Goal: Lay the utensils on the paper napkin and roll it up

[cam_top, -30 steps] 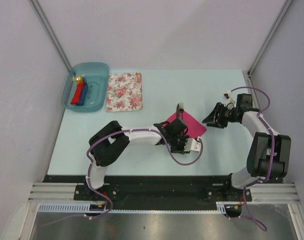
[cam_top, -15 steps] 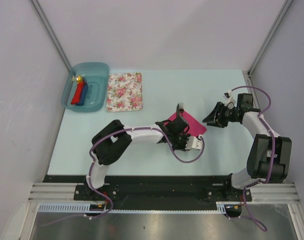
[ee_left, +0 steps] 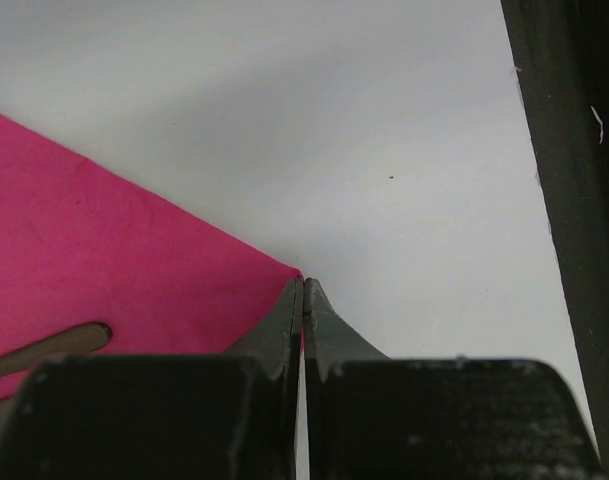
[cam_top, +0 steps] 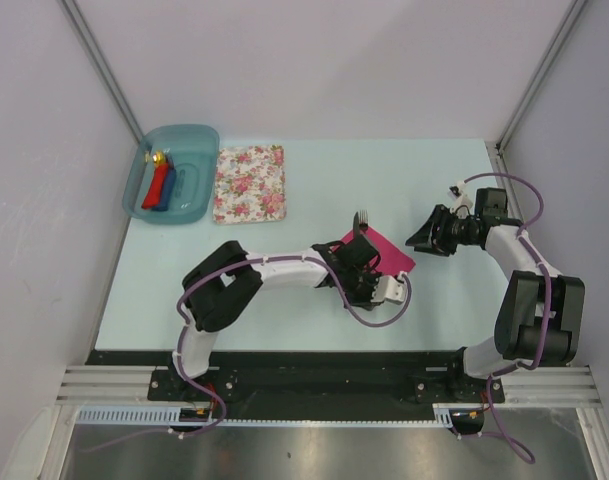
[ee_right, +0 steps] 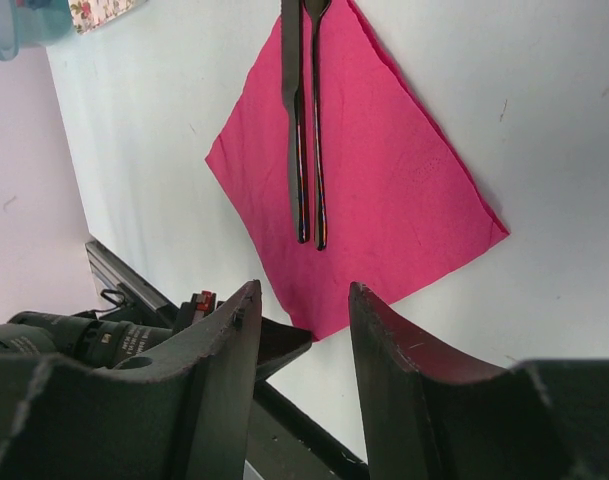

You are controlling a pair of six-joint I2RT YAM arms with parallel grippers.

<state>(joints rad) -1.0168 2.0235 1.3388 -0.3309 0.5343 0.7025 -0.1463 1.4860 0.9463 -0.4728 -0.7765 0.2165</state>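
Left pincer point(ee_left: 303, 300): my jaws are pressed together with no gap, low at the table on the near corner of the paper napkin point(ee_left: 104, 260). A thin pink sliver shows between them, so I have that corner pinched.
Right pincer point(ee_right: 304, 295): my jaws stand partly apart with nothing between them. It hangs above the table just right of the napkin, facing it.
Room: pale lilac-grey walls point(cam_top: 314, 60) close in the left, far and right sides, with a metal post in each far corner.
Table point(cam_top: 424, 170): flat, pale blue-green.
Floral cloth point(cam_top: 249, 183): white with pink roses, lying flat near the far left, well apart from the napkin.
Tub point(cam_top: 199, 140): translucent teal, at the far left corner just left of the cloth. A red roll point(cam_top: 156, 187) and a blue roll point(cam_top: 170, 188) lie side by side in it.
Napkin's lie: a magenta square, flat, turned as a diamond, between my two arms.
Knife point(ee_right: 294, 120) and fork point(ee_right: 319, 130): dark and slim, just beside each other with long axes parallel. They run from the napkin's middle out past its far corner, heads toward the far edge and handle ends on the pink. In the right wrist view the knife lies left of the fork.
Handle end point(ee_left: 64, 345): one rounded tip shows in the left wrist view; I cannot tell whose.
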